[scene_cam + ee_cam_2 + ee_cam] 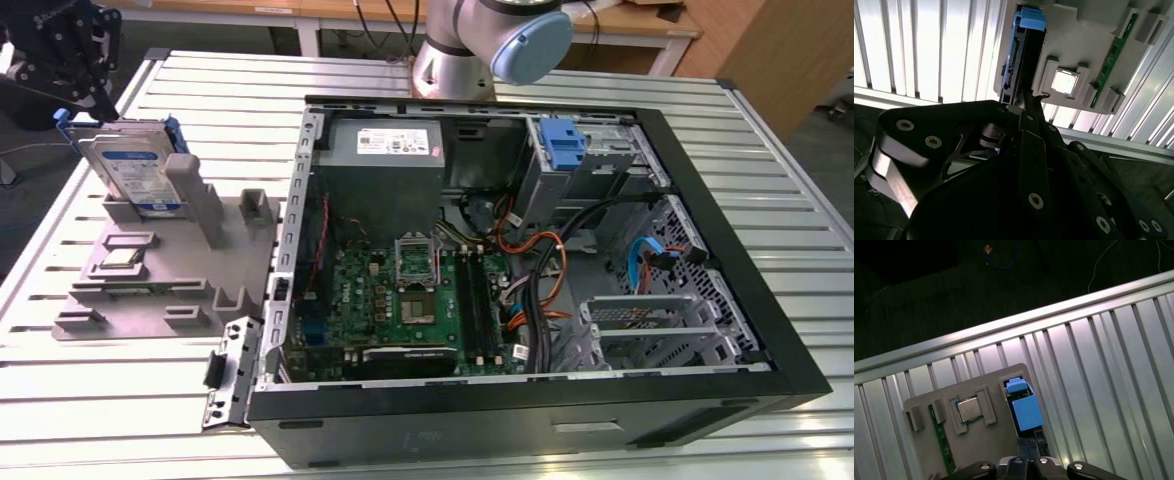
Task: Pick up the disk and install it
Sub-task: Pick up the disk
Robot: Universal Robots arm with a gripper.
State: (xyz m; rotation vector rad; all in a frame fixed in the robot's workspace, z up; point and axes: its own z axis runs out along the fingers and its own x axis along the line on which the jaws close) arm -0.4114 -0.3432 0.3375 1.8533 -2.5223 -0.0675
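Disk (134, 172) stands on its edge in a slot at the far end of the grey holder (134, 300), on the exterior view's left, label facing me and blue rails along its sides.

From my seat, the slatted metal worktop (160, 420) carries everything. The open computer case (534, 430) lies on it and takes up the middle and the exterior view's right. The arm (467, 50) rises from the worktop just beyond the case. Inside the case I see the grey power supply (387, 140) at the far side, the green motherboard (400, 300) nearer, and a bare blue bracket (566, 145) in a far bay.

The holder sits just beside the case wall. The black tool (83, 100) hangs right over the disk's top edge; I cannot tell whether they touch. In both wrist views the tool (1030, 96) (1027, 442) has its fingers drawn together with nothing between them, pointing down at the disk (1021, 55) (1026, 412).

A processor chip (123, 255) (1064, 82) (968, 410) rests in the holder's middle pocket, and in both wrist views a green memory stick (1114, 55) (941, 440) lies beyond it.
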